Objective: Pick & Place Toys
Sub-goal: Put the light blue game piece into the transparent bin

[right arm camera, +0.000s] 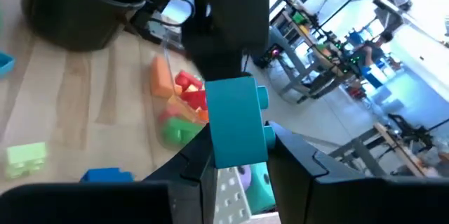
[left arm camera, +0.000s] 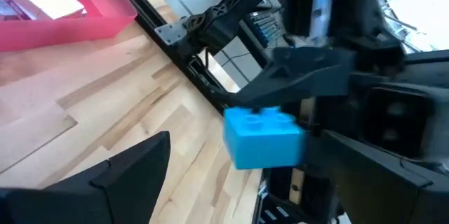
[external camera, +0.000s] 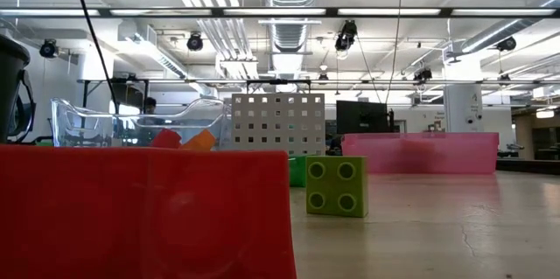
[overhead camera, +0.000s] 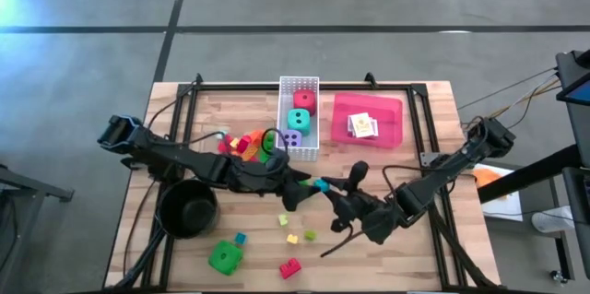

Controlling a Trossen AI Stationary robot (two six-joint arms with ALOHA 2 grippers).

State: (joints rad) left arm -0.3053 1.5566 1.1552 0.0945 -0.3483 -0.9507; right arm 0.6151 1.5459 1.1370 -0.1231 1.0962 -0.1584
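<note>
Squarely between right claw (right arm camera: pixel 238 164) fingers: blue brick (right arm camera: pixel 237 131)

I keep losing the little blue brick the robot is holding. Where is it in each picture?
High view: blue brick at mid-table, between the two grippers.
Low view: not in it.
Left wrist view: centre, pinched by the right gripper.
Right wrist view: centre, between that gripper's own fingers.
Shared landmark: white basket, also in the low view.
</note>
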